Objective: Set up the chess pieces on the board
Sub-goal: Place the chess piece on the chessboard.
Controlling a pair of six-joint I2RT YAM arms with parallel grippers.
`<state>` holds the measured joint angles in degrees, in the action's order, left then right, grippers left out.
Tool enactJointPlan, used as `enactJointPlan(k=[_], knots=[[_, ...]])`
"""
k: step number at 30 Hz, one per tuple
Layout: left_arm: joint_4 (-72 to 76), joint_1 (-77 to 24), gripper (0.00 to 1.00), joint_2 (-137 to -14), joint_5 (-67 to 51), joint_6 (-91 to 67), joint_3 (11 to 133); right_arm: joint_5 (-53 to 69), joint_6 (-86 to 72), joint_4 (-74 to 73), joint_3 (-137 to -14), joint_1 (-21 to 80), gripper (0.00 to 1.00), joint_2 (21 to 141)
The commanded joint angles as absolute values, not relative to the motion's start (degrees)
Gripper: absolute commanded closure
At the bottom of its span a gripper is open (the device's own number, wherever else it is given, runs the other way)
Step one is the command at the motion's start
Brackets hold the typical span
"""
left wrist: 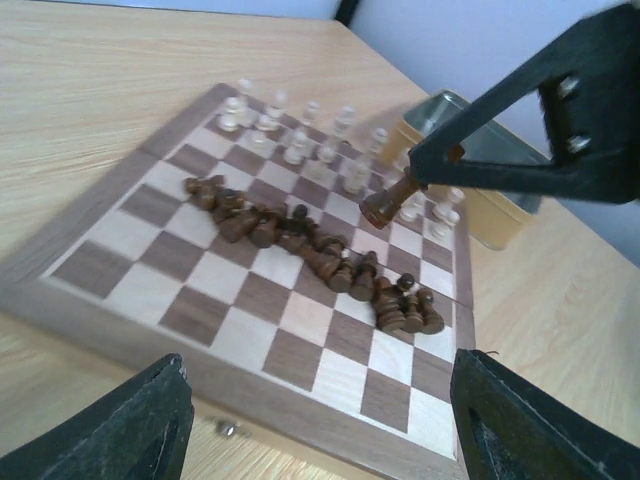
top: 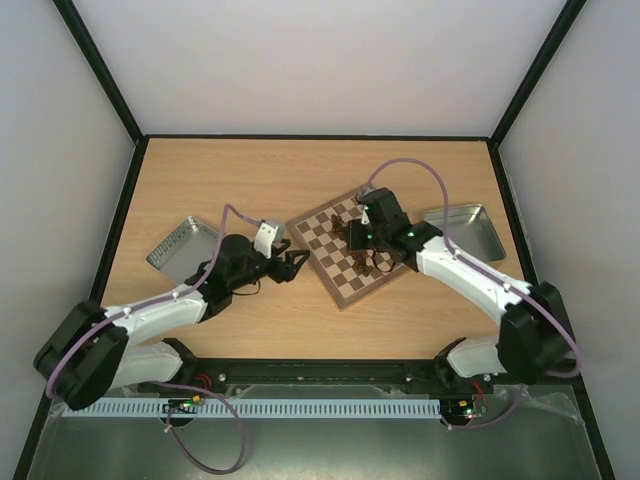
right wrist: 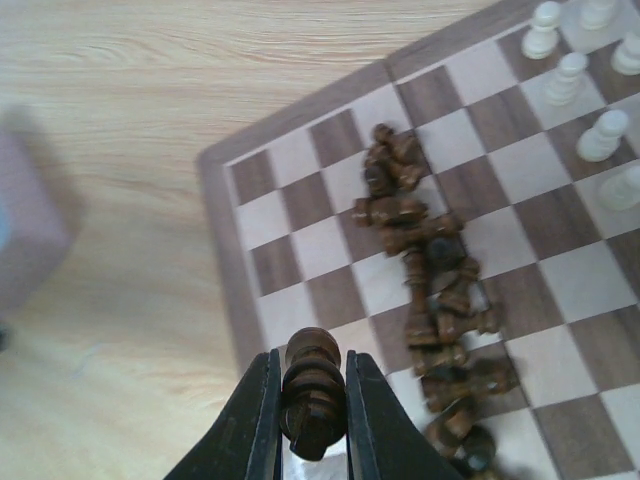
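Pale wooden table (top: pixel 200 180) and plain white walls (top: pixel 320 60) surround my work. My right tool (right wrist: pixel 312 365) is closed narrow on one dark brown piece (right wrist: pixel 312 405), pinching its turned body. I judge this leaves the base free to go down on a square. It hangs tilted above the board (right wrist: pixel 215 200). Below it, the other dark pieces (right wrist: pixel 430 270) lie fallen in a line across the middle squares, not yet set up. The cream pieces (left wrist: pixel 300 140) stand upright in rows along one edge. My left tool (left wrist: pixel 320 430) hovers wide and empty just beside the board's rim, probably to leave room for the right one.
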<state>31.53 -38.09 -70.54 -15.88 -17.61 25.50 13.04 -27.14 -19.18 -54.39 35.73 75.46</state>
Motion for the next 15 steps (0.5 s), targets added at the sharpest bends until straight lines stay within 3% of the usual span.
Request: enactJointPlan(k=[1,15], knots=[[32.2,-38.4,0.27,-64.0,-5.4,-27.0,21.8,2.3,-24.4,-19.7,-58.7,37.0,0.98,81.1],[22.5,-38.4,0.23,-45.9,6.9,-27.9,18.5,-4.1,-22.7,-22.3,-65.2,45.0,0.98,95.7]])
